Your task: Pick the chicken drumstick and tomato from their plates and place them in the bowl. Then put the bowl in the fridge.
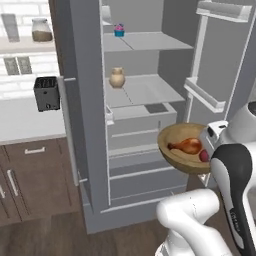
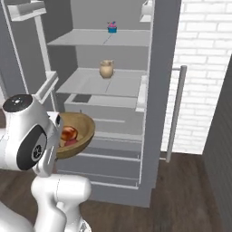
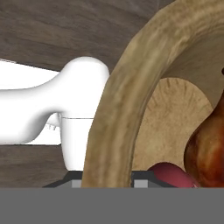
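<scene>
Gripper point(image 3: 106, 177) pinches rim of bowl point(image 1: 176, 148) at centre right of left base view, drumstick point(image 1: 187, 146) and tomato point(image 1: 204, 156) inside, before open fridge point(image 1: 140, 95).

One bowl point(image 1: 176, 141), one drumstick point(image 1: 187, 146), one tomato point(image 1: 204, 156), one jug point(image 1: 117, 78), one toaster point(image 1: 46, 93), perhaps one cupcake point(image 1: 119, 30).

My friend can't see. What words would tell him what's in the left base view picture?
A white robot arm holds a wooden bowl with a chicken drumstick and a tomato inside, before an open grey fridge. On the fridge shelves stand a small tan jug and a cupcake.
</scene>
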### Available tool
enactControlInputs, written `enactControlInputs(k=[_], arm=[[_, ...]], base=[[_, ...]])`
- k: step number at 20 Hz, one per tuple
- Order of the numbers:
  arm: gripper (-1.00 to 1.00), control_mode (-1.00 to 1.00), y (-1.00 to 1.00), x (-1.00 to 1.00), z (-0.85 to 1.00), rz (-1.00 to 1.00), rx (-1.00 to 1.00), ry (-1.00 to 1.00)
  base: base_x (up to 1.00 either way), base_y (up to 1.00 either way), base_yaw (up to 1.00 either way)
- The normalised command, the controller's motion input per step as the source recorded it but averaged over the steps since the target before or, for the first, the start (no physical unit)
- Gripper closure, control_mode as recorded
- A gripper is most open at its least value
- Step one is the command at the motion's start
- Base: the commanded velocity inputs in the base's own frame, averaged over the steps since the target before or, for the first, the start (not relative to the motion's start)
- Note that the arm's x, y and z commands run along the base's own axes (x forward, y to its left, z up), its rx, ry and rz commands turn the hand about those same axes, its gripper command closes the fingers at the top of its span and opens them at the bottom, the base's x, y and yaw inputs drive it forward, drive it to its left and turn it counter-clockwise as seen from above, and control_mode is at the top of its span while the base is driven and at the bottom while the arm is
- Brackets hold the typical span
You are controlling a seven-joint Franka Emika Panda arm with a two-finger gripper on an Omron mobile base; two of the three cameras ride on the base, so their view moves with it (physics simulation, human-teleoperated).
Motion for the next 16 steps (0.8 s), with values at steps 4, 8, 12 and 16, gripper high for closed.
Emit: enactControlInputs(k=[4,8,12,16], arm=[[1.0,1.0,0.0,0.0,0.0,0.0,0.0,0.0],[1.0,1.0,0.0,0.0,0.0,0.0,0.0,0.0],[1.0,1.0,0.0,0.0,0.0,0.0,0.0,0.0],[1.0,1.0,0.0,0.0,0.0,0.0,0.0,0.0]], base=[[0.28,0.08,-0.08],[0.31,-0.3,0.05],[0.51,-0.01,0.1],[0.49,0.06,0.09]])
